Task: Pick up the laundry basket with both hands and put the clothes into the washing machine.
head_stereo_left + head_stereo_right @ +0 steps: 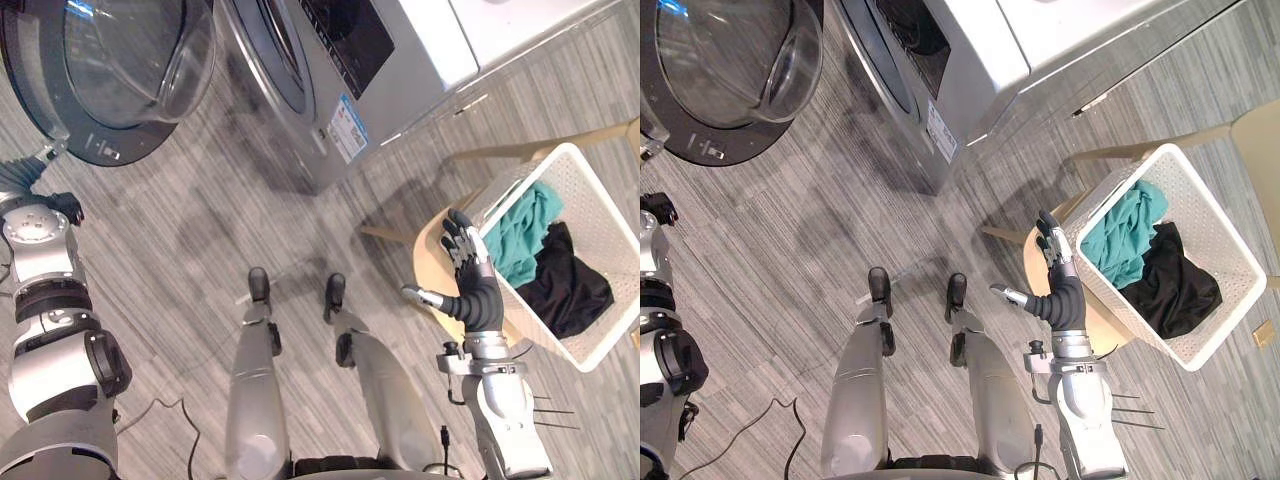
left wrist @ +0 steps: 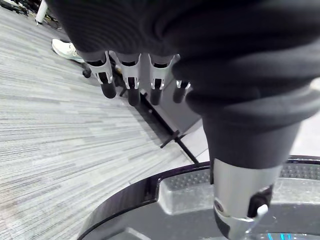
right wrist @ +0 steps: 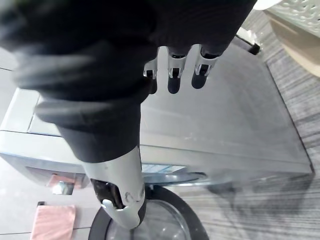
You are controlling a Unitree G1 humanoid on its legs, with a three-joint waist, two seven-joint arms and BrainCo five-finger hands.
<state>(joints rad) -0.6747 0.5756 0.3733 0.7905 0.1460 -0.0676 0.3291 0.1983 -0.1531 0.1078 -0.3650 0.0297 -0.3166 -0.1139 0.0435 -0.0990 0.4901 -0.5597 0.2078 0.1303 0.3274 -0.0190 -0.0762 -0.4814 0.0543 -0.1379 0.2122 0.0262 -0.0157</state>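
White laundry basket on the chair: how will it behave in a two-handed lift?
Laundry basket looks like perforated plastic, so probably stiff. Only a teal garment and a black garment inside: likely light. Both lie toward one side, so it may tilt.

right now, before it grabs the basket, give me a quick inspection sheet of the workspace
surface: grey striped floor
job's things: white laundry basket sits on a wooden chair, with a teal cloth and a black cloth inside; washing machine has its door swung open
clutter: nothing seen
hands: right hand open, fingers straight beside the basket's near wall, contact unclear; left hand open, holding nothing, near the open door
cables: a thin black cable on the floor
surroundings: a person's white shoe on the floor, in the left wrist view
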